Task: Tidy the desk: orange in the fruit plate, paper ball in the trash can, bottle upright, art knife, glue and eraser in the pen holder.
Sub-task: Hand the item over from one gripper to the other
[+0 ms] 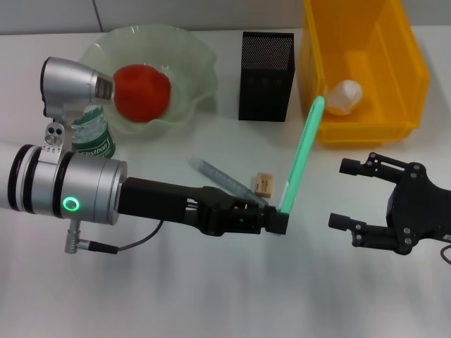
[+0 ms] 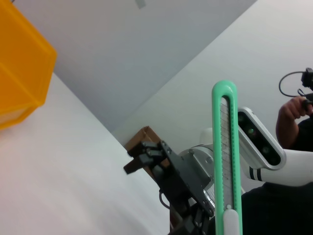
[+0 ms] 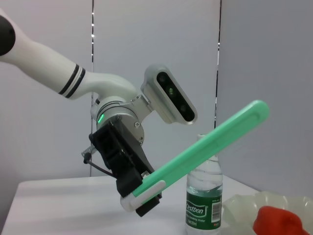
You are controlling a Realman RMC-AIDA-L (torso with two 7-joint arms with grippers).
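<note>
Your left gripper [image 1: 276, 222] pinches the green art knife [image 1: 301, 155] by its base, lifted above the desk. Swing it over the black pen holder [image 1: 266, 76], tip it vertical, then lower. Your right gripper [image 1: 356, 204] waits with fingers spread.

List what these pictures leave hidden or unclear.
- Pen holder inside: head view, dark mesh walls hide it.
- Bottle cap and base: head view, the left arm covers them.
- Clear item on the table: head view, its near end is hidden behind the left gripper holding the knife.
- Right gripper: head view, wrist cut by the edge.
</note>
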